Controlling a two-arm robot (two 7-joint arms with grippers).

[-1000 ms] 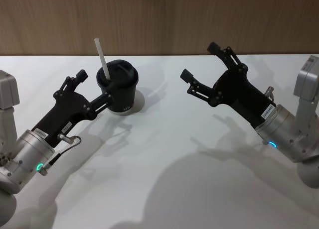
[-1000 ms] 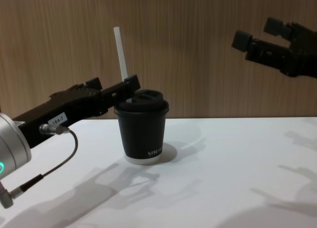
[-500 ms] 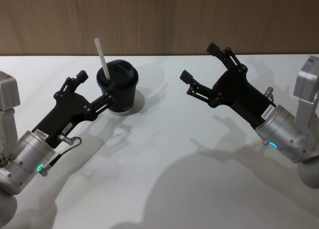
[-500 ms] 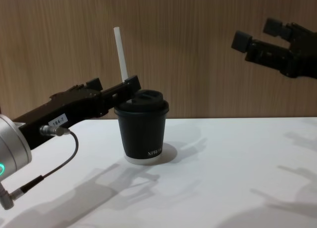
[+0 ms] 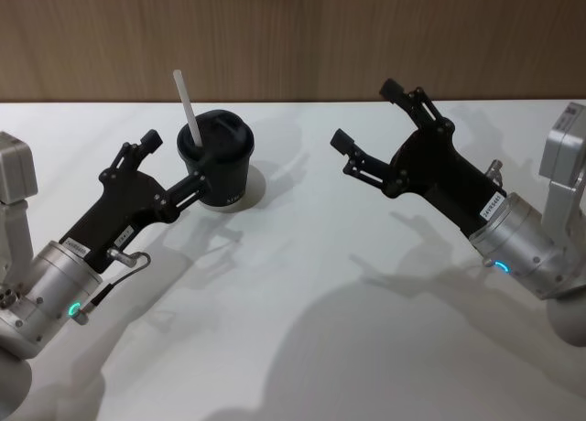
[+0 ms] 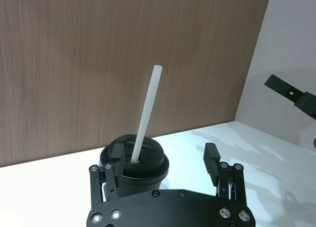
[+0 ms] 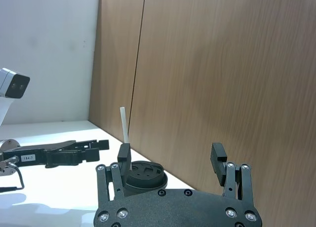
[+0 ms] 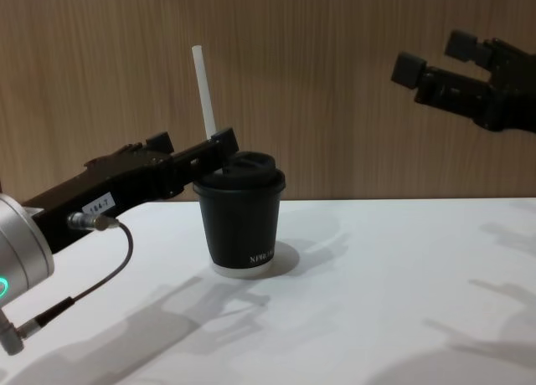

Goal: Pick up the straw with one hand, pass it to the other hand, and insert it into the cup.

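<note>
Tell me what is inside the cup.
The straw stands tilted in the cup, passing through its lid. The straw's lower part and any contents are hidden. The left gripper is open.

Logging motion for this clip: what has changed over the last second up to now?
The left tool has stayed practically still, open beside the small black lidded paper cup. The thin white plastic straw stays planted in the lid, leaning. The right tool hangs open above the white table, unmoved.
</note>
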